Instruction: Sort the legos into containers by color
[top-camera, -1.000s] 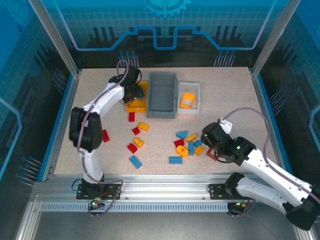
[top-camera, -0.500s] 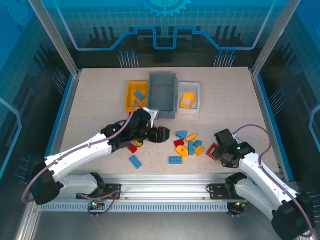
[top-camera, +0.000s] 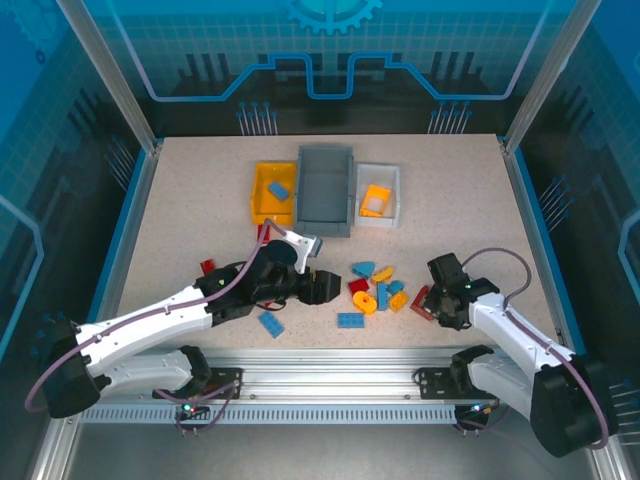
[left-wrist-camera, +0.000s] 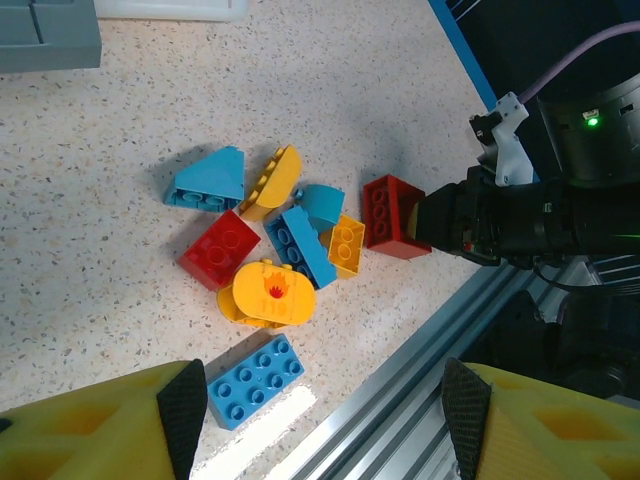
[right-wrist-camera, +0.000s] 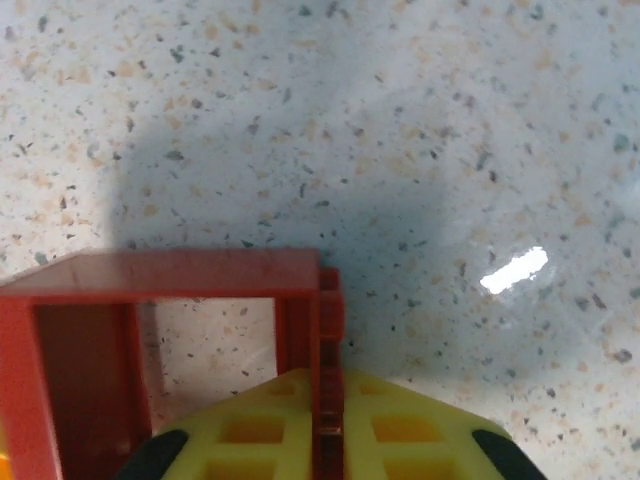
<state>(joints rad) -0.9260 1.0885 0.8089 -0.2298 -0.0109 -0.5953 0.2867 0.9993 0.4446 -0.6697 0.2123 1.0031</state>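
Observation:
Several red, blue and yellow-orange legos lie in a cluster (top-camera: 375, 285) right of the table's middle. My left gripper (top-camera: 318, 287) hovers open just left of the cluster. Its wrist view looks down on a blue brick (left-wrist-camera: 256, 380), a yellow rounded piece (left-wrist-camera: 268, 293) and a red brick (left-wrist-camera: 222, 249). My right gripper (top-camera: 432, 300) is shut on one wall of a red square frame lego (right-wrist-camera: 160, 330) resting on the table. At the back stand three containers: the yellow bin (top-camera: 268, 212) holding a blue brick (top-camera: 278, 190), the grey bin (top-camera: 326, 190), and the white bin (top-camera: 380, 172) holding a yellow-orange brick (top-camera: 374, 200).
Loose bricks lie apart from the cluster: a blue one (top-camera: 270, 323) and a blue one (top-camera: 350, 320) near the front, a red one (top-camera: 208, 267) at the left. The aluminium rail (left-wrist-camera: 430, 350) runs along the table's near edge.
My left arm swung from the yellow bin down to the middle cluster, leaving a blue brick in that bin. My right gripper shut on the red frame.

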